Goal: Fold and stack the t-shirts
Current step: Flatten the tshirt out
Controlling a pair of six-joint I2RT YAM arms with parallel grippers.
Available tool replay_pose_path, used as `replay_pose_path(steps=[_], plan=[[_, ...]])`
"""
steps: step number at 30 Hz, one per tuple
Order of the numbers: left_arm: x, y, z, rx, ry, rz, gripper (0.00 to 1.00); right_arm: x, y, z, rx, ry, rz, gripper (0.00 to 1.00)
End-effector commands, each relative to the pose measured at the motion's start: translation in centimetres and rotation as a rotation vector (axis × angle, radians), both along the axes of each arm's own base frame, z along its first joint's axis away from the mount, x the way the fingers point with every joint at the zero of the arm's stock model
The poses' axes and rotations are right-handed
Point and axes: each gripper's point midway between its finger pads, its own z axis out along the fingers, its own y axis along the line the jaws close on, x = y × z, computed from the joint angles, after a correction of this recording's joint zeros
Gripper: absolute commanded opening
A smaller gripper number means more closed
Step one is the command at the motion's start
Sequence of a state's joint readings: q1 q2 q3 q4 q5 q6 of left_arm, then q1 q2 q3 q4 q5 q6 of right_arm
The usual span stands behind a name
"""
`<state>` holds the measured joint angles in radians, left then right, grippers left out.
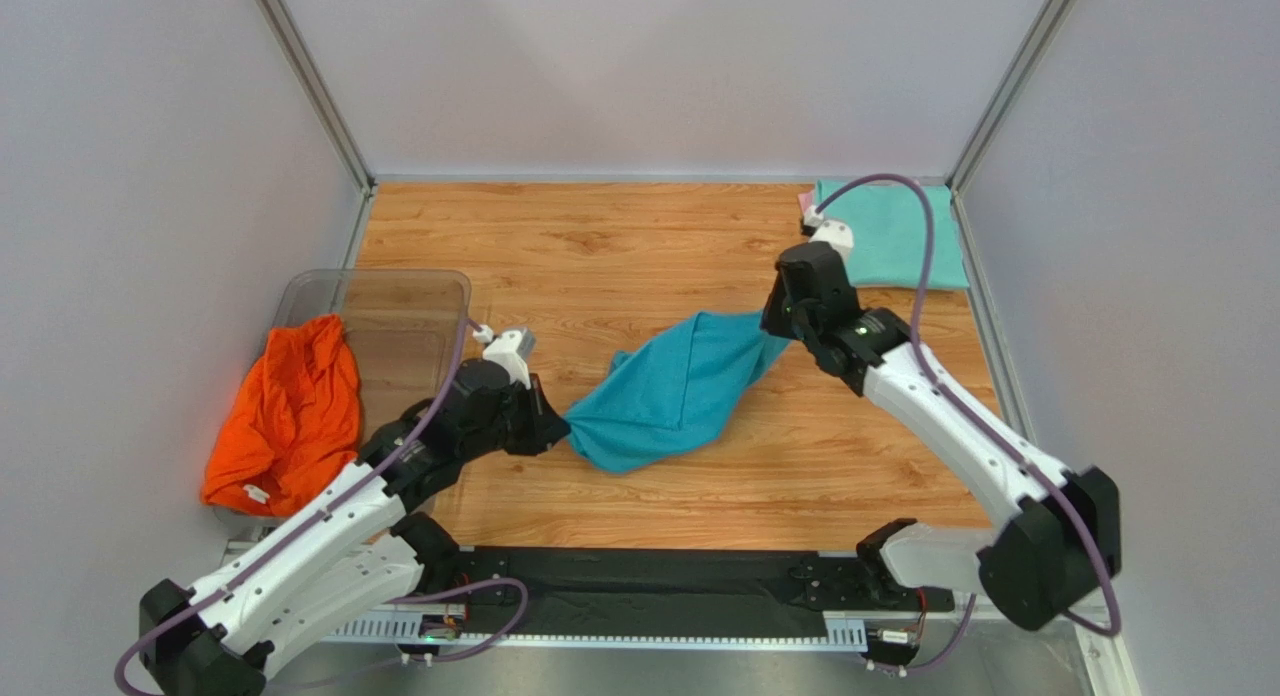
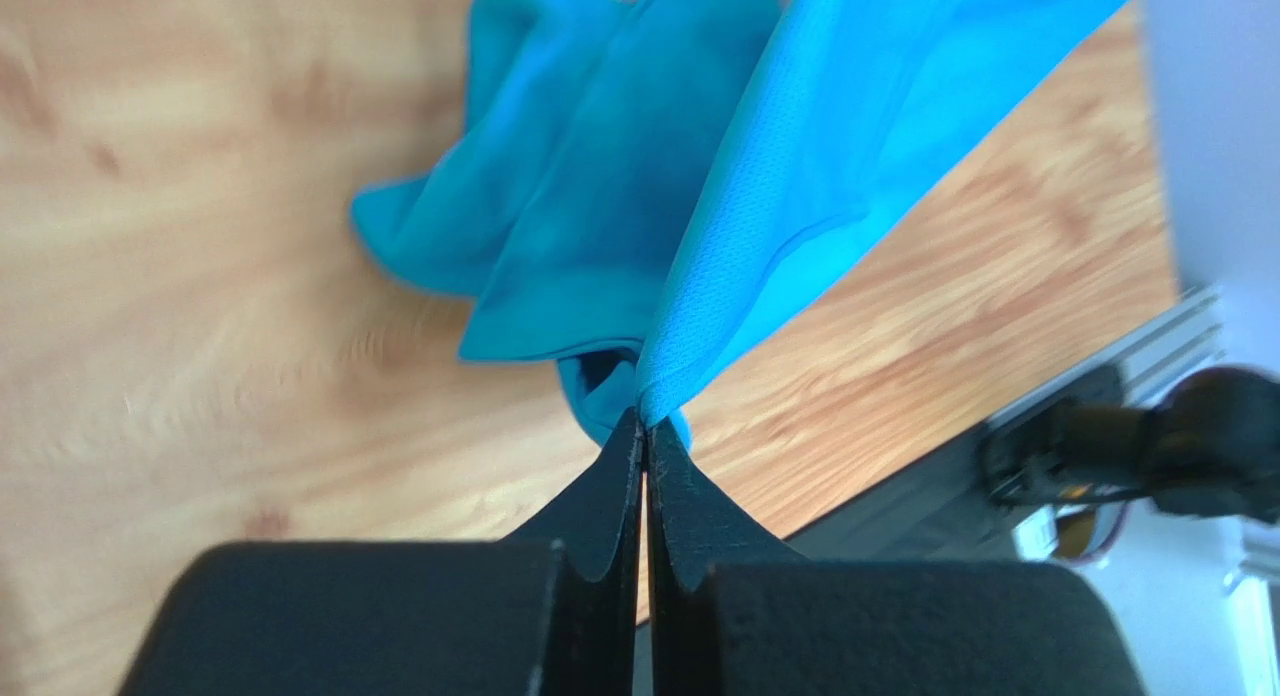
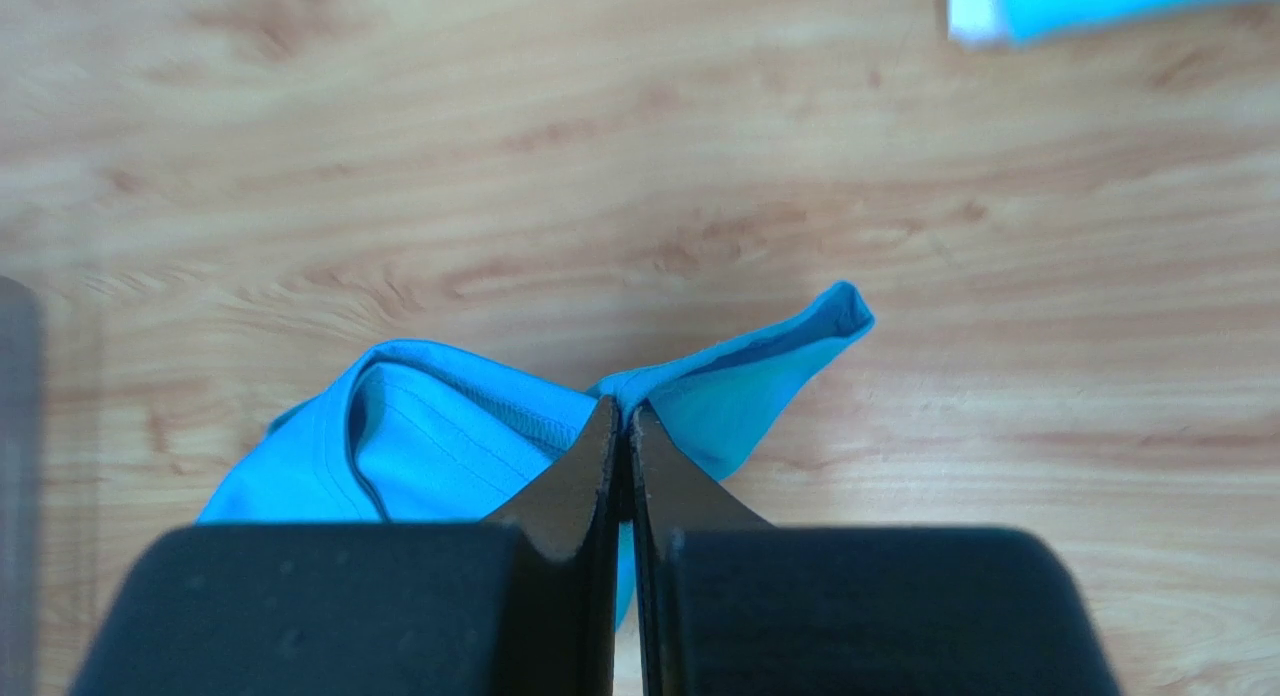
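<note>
A teal-blue t-shirt [image 1: 676, 389] hangs stretched between my two grippers over the middle of the wooden table. My left gripper [image 1: 553, 423] is shut on its near-left edge; the cloth [image 2: 781, 201] rises from the closed fingertips [image 2: 646, 426]. My right gripper [image 1: 777, 318] is shut on its far-right edge [image 3: 451, 441], pinched at the tips [image 3: 622, 414]. A bright orange t-shirt [image 1: 293, 411] lies crumpled at the left. A folded mint green t-shirt [image 1: 897, 234] lies at the far right corner, with a sliver of pale pink [image 1: 807, 201] at its left edge.
A clear plastic tub [image 1: 394, 318] stands at the left, the orange shirt lying in it. Grey walls enclose the table on three sides. A black rail [image 1: 646, 584] runs along the near edge between the arm bases.
</note>
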<state>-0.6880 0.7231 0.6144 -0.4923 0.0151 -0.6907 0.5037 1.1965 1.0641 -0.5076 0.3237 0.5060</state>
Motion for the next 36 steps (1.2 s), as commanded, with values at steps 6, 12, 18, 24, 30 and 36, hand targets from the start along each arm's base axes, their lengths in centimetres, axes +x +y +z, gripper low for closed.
replay_pose_path(steps=[6, 12, 18, 24, 30, 36], plan=[[1.5, 0.3, 16.7, -0.184, -0.414, 0.004, 0.0, -4.8, -3.5, 15.7, 0.059, -0.377, 0.033, 0.0], [-2.2, 0.1, 27.6, -0.346, -0.634, -0.15, 0.0, -10.0, -5.3, 25.8, 0.143, -0.616, 0.098, 0.0], [-9.9, 0.2, 36.8, -0.554, -0.814, -0.424, 0.0, -17.9, -4.6, 33.7, 0.268, -0.814, 0.342, 0.0], [-13.1, 1.0, 41.3, -0.62, -0.908, -0.523, 0.0, -23.9, -5.6, 37.9, 0.359, -0.977, 0.442, 0.0], [-12.3, 2.0, 43.3, -0.616, -0.965, -0.437, 0.0, -24.3, -4.8, 38.6, 0.35, -0.976, 0.503, 0.0], [-1.2, 0.9, 38.9, -0.365, -0.813, -0.097, 0.0, -15.9, -6.0, 34.9, 0.238, -0.822, 0.219, 0.0]])
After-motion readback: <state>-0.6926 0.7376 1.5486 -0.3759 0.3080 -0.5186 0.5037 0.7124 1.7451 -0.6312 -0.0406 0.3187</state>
